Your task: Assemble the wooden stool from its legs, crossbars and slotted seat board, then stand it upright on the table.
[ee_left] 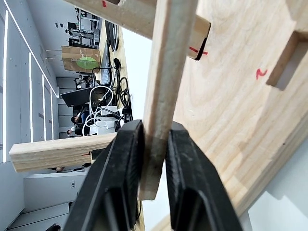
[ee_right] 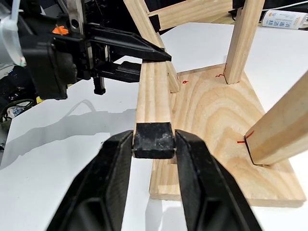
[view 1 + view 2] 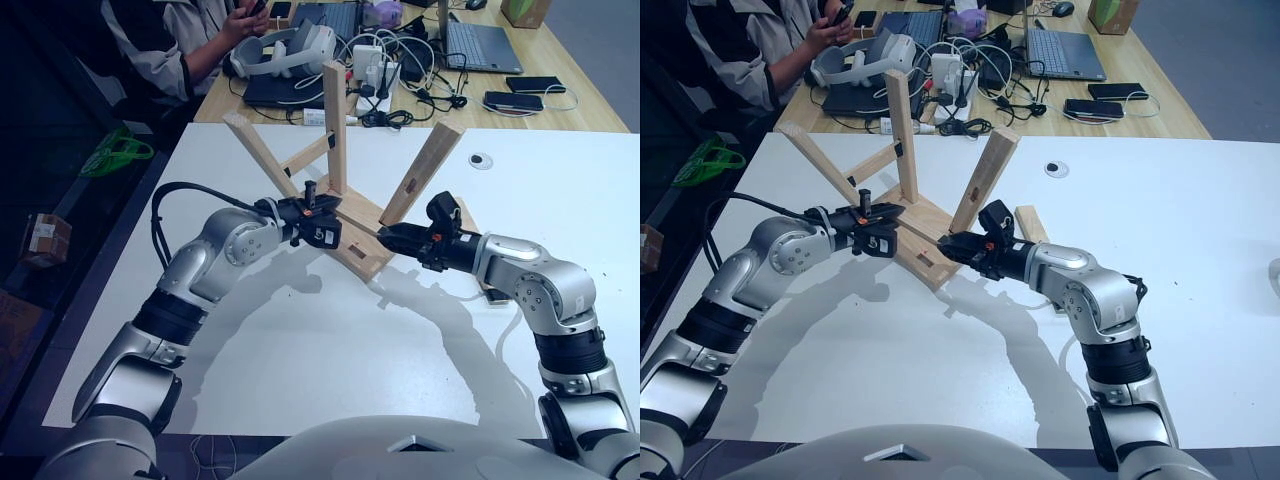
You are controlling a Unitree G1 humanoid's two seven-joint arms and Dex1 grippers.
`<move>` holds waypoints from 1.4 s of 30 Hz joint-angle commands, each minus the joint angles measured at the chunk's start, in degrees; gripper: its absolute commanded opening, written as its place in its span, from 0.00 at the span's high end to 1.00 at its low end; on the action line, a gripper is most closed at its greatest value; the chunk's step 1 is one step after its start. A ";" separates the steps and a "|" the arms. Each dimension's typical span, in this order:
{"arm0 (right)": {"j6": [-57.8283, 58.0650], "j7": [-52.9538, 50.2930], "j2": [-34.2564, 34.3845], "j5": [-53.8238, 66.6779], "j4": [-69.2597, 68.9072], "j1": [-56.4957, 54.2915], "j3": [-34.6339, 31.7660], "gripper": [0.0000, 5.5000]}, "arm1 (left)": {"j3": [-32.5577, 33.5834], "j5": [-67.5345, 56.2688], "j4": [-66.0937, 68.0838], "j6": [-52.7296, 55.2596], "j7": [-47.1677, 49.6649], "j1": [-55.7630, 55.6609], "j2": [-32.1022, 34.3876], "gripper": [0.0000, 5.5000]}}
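Wooden stool (image 3: 338, 170) upside down on the white tabletop (image 3: 300, 350), crossbar (image 2: 154, 91) held at both ends.
My left gripper (image 3: 338, 222) pinches one end of the crossbar beside the seat board (image 2: 211, 110); three legs (image 3: 983, 180) rise from the board; my right gripper (image 3: 385, 237) pinches the other end.

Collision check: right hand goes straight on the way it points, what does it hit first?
Likely the left hand, clamped on the far end of the bar the right hand holds; depth is hard to judge.
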 commanded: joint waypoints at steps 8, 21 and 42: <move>-1.00 -0.85 2.63 9.75 0.96 -0.61 -12.51 0.48 | 2.55 -3.54 -1.50 2.51 -2.07 3.91 0.29 0.93; 2.11 22.64 -7.43 18.23 9.69 -12.21 -11.02 0.27 | 19.56 -70.85 -21.22 58.22 -24.22 2.32 -7.65 0.93; 11.26 19.54 -3.18 31.90 9.60 -17.87 -12.94 0.77 | 17.09 -74.89 -22.46 61.74 -20.69 1.63 -8.28 0.93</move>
